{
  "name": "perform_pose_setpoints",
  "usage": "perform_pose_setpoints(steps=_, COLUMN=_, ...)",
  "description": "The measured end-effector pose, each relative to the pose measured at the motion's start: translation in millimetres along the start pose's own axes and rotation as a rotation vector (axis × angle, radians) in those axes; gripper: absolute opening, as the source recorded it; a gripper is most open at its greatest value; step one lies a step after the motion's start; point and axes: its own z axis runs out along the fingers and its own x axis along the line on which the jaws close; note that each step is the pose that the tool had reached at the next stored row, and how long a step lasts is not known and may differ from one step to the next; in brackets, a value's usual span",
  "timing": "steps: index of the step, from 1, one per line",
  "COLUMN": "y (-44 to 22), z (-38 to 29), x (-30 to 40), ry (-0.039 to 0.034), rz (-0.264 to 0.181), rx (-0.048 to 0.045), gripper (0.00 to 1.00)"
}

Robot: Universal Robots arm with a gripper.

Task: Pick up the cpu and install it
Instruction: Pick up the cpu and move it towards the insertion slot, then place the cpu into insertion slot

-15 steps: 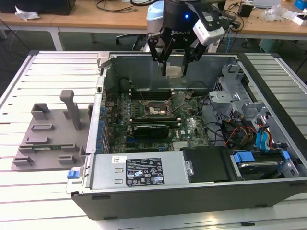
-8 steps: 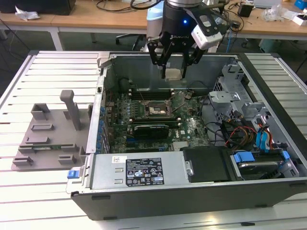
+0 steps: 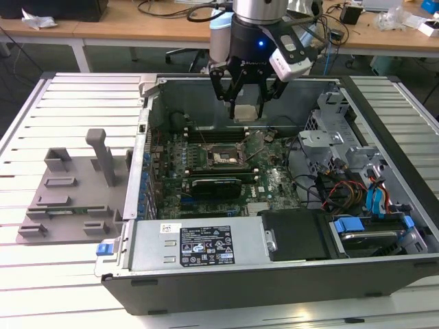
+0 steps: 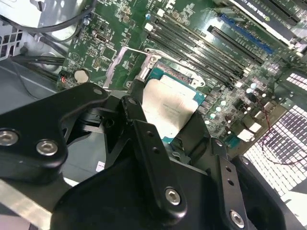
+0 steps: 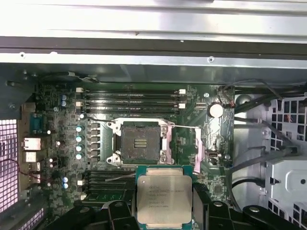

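The claw (image 3: 245,104) clamps the cpu (image 5: 164,199), metal top up, apparently level.

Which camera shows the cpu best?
The first wrist view: the cpu faces the camera, its metal top unobstructed. The second wrist view shows it slanted and partly hidden; the exterior view shows it far off.

cpu (image 5: 163,197): silver top facing the camera, clamped in the gripper (image 5: 164,213)
socket (image 5: 140,143): open, contacts exposed, near the cpu
memory slots (image 5: 132,98): beyond the socket
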Motion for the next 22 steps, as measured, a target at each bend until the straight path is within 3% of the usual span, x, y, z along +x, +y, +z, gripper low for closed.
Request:
perform_pose_setpoints(steps=4, y=6.1, z=8.2, x=5.4, ry=0.0, rz=0.0, rx=0.0, gripper=0.55)
perform_pose_setpoints(steps=7, y=10.6, z=15.4, x=14.6, ry=0.0, rz=0.0, rx=0.0, gripper=0.55)
perform_pose_setpoints(steps=9, y=11.7, z=18.6, x=16.9, ry=0.0, rz=0.0, rx=0.0, gripper=0.55)
perform_pose_setpoints(steps=22, y=11.8, z=19.3, x=17.0, ry=0.0, rz=0.0, rx=0.0001, gripper=0.55)
